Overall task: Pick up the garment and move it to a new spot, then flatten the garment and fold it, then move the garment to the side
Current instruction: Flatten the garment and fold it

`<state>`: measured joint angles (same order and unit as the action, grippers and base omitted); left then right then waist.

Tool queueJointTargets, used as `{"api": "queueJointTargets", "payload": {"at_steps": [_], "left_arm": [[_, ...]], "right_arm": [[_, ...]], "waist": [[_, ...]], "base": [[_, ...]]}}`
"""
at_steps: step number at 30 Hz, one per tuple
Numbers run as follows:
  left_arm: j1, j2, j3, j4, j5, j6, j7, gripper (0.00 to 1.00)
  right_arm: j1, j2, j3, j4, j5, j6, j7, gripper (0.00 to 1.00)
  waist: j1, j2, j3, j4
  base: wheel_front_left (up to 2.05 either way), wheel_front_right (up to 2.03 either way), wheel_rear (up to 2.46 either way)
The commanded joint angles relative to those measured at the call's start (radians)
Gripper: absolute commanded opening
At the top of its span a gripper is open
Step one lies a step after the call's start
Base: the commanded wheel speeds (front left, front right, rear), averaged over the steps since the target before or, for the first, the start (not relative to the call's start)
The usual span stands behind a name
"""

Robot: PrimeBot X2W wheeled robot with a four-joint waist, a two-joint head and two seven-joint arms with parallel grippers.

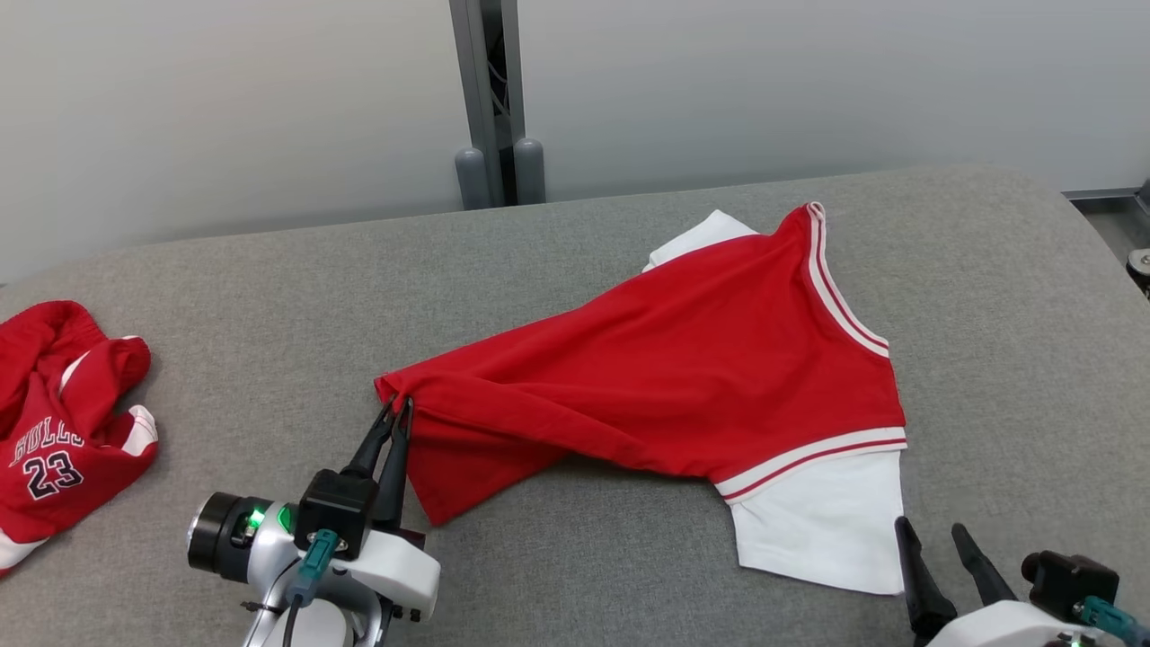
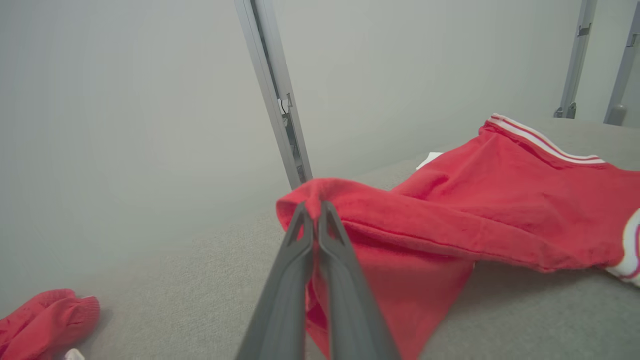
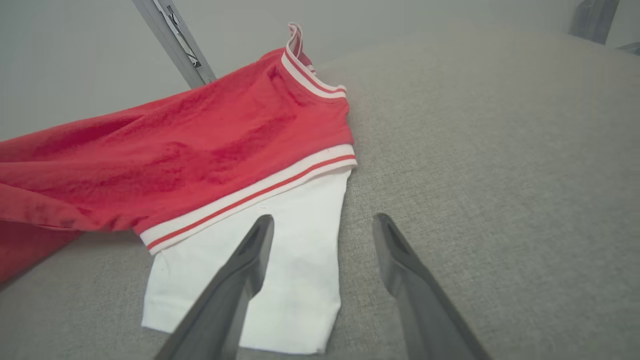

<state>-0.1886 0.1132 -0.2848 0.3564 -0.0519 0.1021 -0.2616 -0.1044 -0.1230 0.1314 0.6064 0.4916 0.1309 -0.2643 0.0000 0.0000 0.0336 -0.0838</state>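
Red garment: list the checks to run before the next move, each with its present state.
1. Left gripper shut on the red garment's corner: ok.
2. Right gripper open, ready to grasp: ok.
3. Right gripper holding cloth: not ok; it is by the white sleeve, holding nothing.
4. Garment flat on the grey surface: not ok; creased and doubled over near the left grip.
5. Other red jersey out of the way: ok, apart at the far left.
6. Layers caught in the left grip: cannot tell.
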Motion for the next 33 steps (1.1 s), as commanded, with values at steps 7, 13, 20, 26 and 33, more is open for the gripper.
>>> {"api": "queueJointTargets", "payload": {"at_steps": [7,13,20,26,33], "left_arm": [[0.029,-0.010,0.010,0.001,0.007,-0.012,-0.003,0.00],[0.036,-0.014,0.012,0.007,0.013,-0.020,-0.003,0.00],[0.038,-0.019,0.016,0.014,0.018,-0.030,-0.003,0.00],[0.040,-0.022,0.020,0.014,0.024,-0.030,-0.003,0.00],[0.044,-0.023,0.027,0.015,0.025,-0.031,-0.003,0.00]], "right_arm": [[0.022,0.008,0.026,0.088,0.039,0.000,-0.002,1.00],[-0.003,0.014,0.062,0.147,0.105,0.000,-0.002,1.00],[-0.016,0.014,0.127,0.180,0.195,0.000,0.000,0.84],[-0.029,-0.002,0.176,0.178,0.257,0.000,0.000,0.00],[-0.045,-0.032,0.200,0.145,0.286,0.000,-0.001,0.00]], "waist": [[0.0000,0.0000,-0.012,-0.005],[0.0000,0.0000,-0.015,-0.003],[0.0000,0.0000,-0.015,0.010],[0.0000,0.0000,-0.017,0.017],[0.0000,0.0000,-0.021,0.017]], "base": [[0.00,0.00,0.00],[0.00,0.00,0.00],[0.00,0.00,0.00],[0.00,0.00,0.00],[0.00,0.00,0.00]]}}
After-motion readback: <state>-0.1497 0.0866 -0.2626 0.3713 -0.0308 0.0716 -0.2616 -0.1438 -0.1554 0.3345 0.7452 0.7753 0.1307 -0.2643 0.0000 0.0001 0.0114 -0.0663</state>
